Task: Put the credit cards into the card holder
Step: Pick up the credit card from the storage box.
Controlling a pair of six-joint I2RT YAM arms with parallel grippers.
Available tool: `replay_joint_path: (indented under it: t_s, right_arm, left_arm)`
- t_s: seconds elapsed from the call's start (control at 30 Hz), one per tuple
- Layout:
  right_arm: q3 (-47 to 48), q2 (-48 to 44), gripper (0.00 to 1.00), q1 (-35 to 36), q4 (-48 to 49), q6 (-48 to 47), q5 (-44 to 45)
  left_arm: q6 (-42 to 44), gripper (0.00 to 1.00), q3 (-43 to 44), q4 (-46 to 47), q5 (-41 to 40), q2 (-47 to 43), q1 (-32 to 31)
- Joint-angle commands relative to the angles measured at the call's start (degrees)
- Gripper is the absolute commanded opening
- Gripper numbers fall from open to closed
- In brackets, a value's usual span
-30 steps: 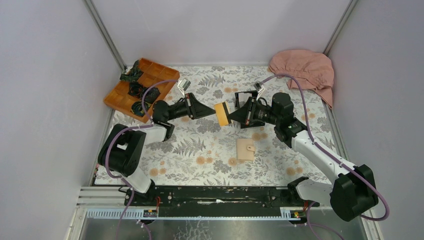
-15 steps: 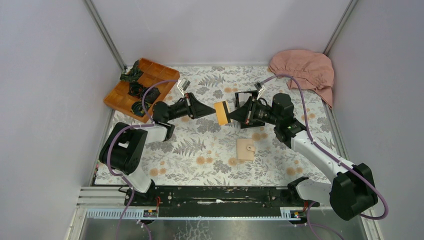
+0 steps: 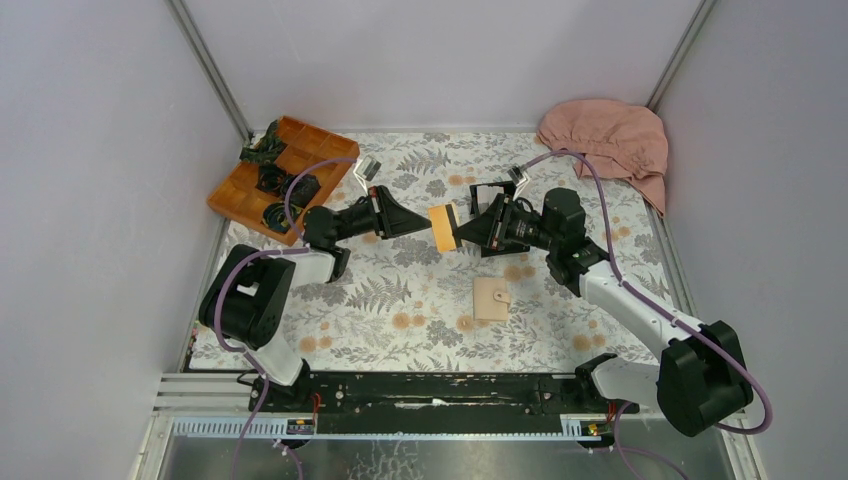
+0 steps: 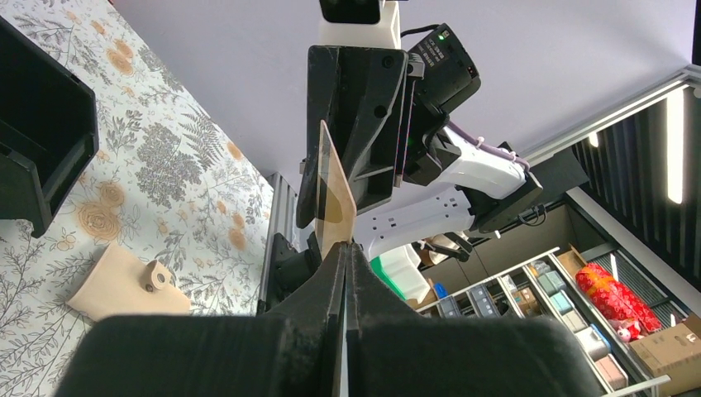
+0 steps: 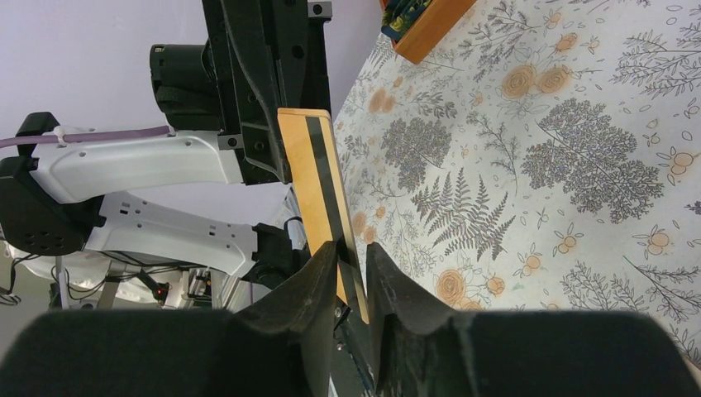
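Right gripper (image 3: 462, 232) had eased its jaws apart over the last second, leaving them loose around the orange credit card (image 3: 443, 228), while left gripper (image 3: 426, 222) had closed tight on the card's opposite edge and held it on edge in the air. The tan card holder (image 3: 491, 298) lay folded shut on the table at five o'clock from the card, its long axis running twelve to six, nearer the right arm (image 3: 620, 300), which looked better placed to open it

Black-banded orange card (image 5: 318, 178), between parted fingers (image 5: 310, 289) of right pincer (image 5: 351, 252), floral tablecloth (image 5: 579, 165) beyond
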Motion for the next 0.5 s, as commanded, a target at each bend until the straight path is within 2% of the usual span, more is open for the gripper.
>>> replay_joint_path:
  t_s: [0.0, 0.23, 0.47]
  right_arm:
    - [0.54, -0.48, 0.27, -0.44, 2.95, 0.4, 0.39]
    - [0.41, -0.81, 0.28, -1.23, 1.92, -0.22, 0.59]
    - [0.47, -1.1, 0.26, -1.77, 0.67, -1.22, 0.57]
  left_arm:
    - [-0.44, 0.0, 0.04, 5.21, 1.1, 0.35, -0.42]
    - [0.48, 0.0, 0.07, 4.05, 1.06, 0.2, -0.32]
    - [4.93, 0.0, -0.03, -1.92, 0.42, -1.32, -0.37]
